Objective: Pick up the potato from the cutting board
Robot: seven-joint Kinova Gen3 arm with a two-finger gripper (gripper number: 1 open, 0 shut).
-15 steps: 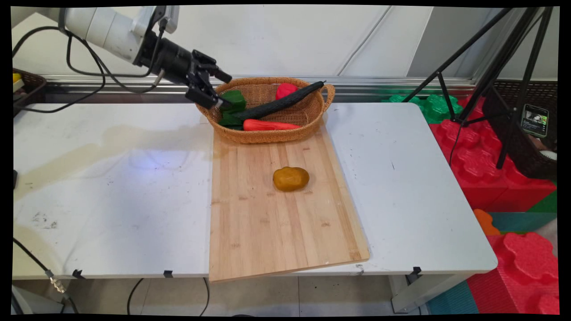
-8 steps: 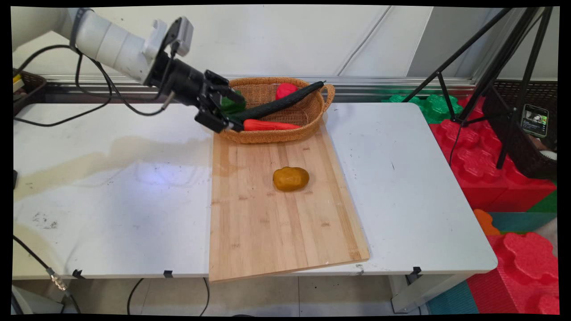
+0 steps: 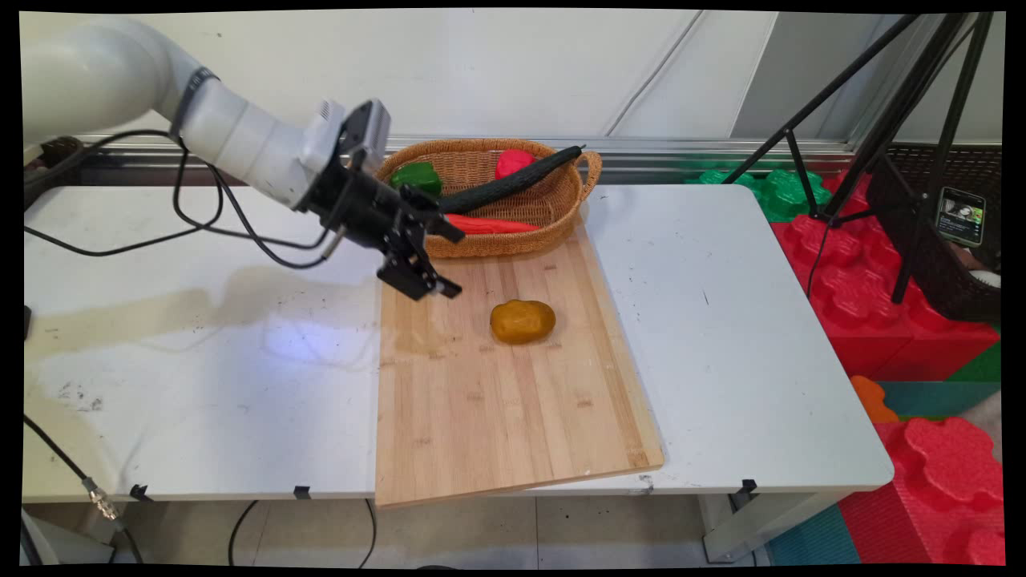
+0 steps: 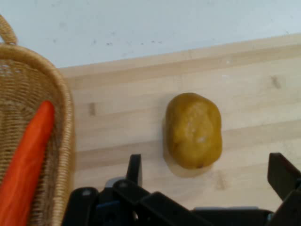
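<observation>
Hand (image 3: 454, 262) now off basket (image 3: 561, 220), near potato (image 3: 523, 321).

Gripper off the basket, over the board
The gripper (image 3: 455, 263) has swung from the basket (image 3: 513, 240) rim down toward the potato (image 3: 523, 321), uncovering the green pepper (image 3: 416, 177).

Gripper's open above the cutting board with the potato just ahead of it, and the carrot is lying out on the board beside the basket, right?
Not quite: the carrot lies inside the basket, not on the cutting board, as the main view shows. The rest holds: the gripper is open above the board, with the potato just ahead of it.
</observation>
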